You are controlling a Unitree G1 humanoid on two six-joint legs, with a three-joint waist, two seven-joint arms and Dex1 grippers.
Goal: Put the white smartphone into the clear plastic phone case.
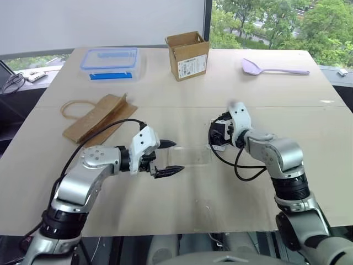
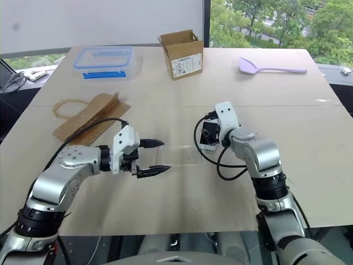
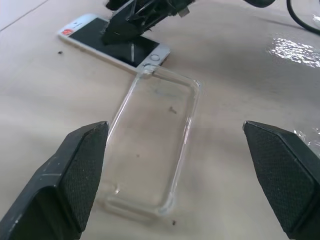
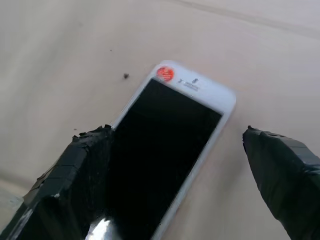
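The white smartphone (image 4: 167,145) lies flat on the table, screen up, with a red sticker on its far bezel. My right gripper (image 4: 177,132) hovers open just above it, one finger on each side. The clear plastic phone case (image 3: 155,145) lies open side up on the table, and one of its short ends touches the phone (image 3: 115,42). My left gripper (image 1: 175,157) is open and points at the case (image 1: 193,155) from the left, a little short of it and holding nothing. In the left wrist view the right gripper's fingers (image 3: 131,26) cover part of the phone's screen.
At the table's back stand a clear box with a blue lid (image 1: 108,62), an open cardboard box (image 1: 187,54) and a lilac spatula (image 1: 273,68). A brown paper bag (image 1: 98,117) lies flat at the left. The table's front edge (image 1: 182,231) is close.
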